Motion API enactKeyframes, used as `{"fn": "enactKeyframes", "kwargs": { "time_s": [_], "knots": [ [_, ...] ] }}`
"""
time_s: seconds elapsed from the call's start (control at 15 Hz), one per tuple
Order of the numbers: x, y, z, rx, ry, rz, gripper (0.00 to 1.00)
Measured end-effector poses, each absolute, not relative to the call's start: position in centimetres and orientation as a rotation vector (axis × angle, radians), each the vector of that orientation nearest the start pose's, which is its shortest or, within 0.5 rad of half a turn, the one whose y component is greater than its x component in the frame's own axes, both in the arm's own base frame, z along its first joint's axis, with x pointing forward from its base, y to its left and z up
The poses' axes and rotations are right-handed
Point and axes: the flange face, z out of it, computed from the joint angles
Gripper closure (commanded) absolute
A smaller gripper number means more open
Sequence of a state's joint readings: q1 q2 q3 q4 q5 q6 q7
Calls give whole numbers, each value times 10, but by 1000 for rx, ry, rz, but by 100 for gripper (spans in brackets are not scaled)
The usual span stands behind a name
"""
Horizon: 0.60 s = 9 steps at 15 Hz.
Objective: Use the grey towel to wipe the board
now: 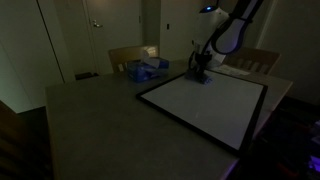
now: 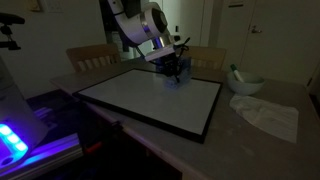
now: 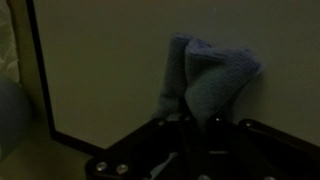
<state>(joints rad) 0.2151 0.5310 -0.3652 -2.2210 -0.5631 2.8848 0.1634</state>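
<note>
The board (image 1: 205, 105) lies flat on the table, white with a thin black frame; it also shows from the opposite side as the board (image 2: 150, 95). At its far edge my gripper (image 1: 198, 72) is shut on the grey towel (image 3: 210, 75), a bluish-grey wrinkled cloth that hangs from the jaws onto the white surface. In the wrist view the gripper (image 3: 195, 120) comes in from the bottom, and the cloth bunches between its fingers. The towel (image 2: 176, 78) shows as a small dark bluish lump under the gripper (image 2: 172, 68). The board's black frame (image 3: 42, 80) runs down the left of the wrist view.
A blue box (image 1: 146, 69) sits on the table beyond the board, next to a wooden chair (image 1: 130, 57). A white bowl (image 2: 244, 84) and a crumpled white cloth (image 2: 268, 115) lie beside the board. Another chair (image 1: 255, 60) stands behind the arm. The room is dim.
</note>
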Motion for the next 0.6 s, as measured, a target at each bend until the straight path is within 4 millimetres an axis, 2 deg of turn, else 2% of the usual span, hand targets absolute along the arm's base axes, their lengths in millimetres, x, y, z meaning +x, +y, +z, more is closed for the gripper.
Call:
{"fn": "enactKeyframes", "kwargs": {
  "time_s": [0.27,0.6],
  "knots": [
    [542,-89,155,-3364,-479,-298,98],
    [526,-119,155,-3173,-461,-491,98]
  ]
}}
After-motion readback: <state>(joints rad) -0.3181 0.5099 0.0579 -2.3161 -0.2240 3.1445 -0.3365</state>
